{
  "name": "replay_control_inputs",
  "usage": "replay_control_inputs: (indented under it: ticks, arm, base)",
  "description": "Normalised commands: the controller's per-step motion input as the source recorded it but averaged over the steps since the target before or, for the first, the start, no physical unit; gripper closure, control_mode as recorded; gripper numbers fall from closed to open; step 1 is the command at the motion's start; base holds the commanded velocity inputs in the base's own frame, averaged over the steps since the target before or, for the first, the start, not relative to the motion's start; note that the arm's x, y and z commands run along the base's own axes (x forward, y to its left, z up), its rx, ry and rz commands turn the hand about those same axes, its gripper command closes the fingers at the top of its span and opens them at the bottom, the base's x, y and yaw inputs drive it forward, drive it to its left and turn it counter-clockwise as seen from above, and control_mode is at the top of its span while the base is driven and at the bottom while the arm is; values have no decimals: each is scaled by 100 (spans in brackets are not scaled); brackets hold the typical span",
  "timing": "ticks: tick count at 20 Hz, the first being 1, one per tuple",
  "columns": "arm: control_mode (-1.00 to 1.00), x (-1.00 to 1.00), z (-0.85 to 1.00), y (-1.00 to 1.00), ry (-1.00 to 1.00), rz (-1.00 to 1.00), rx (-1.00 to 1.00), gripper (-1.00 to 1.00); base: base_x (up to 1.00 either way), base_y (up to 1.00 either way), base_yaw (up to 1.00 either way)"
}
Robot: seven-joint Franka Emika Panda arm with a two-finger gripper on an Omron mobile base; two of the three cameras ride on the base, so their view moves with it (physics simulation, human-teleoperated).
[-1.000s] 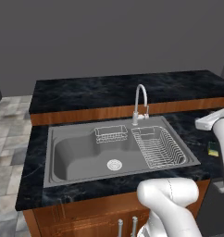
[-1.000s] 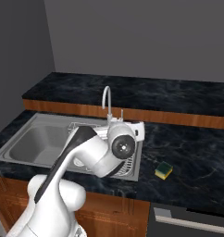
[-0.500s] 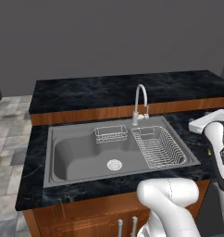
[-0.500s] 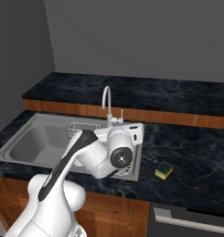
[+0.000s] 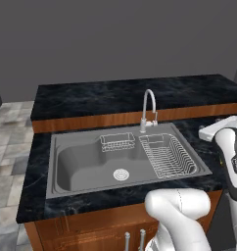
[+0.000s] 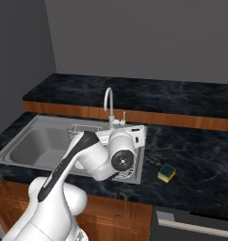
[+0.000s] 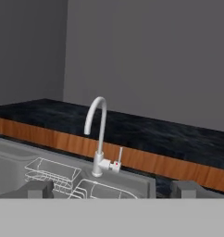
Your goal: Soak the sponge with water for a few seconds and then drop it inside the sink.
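Arm hides part of the dish rack (image 6: 134, 162); sponge (image 6: 166, 173) lies lower right on counter (image 6: 200, 155); pincer (image 7: 111, 189) wide, empty.

No readable text, labels, brands or numbers can be made out anywhere. A few small dark marks are seen on the white arm (image 5: 231, 162) in the left base view, but they're way too blurry to be read. A tiny red dot is spotted on the faucet (image 7: 101, 139) handle, that's about it.
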Motion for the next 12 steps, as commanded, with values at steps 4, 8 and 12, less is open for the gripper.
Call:
replay_control_inputs:
  ticks: [4, 8, 12]
  arm:
    - [-100, 13, -4, 14, 0, 3, 0, -100]
    - [-100, 20, -5, 15, 0, 11, 0, -100]
    - [-100, 20, -4, 16, 0, 13, 0, -100]
  base:
    - [0, 0, 0]
    - [0, 0, 0]
    - [0, 0, 0]
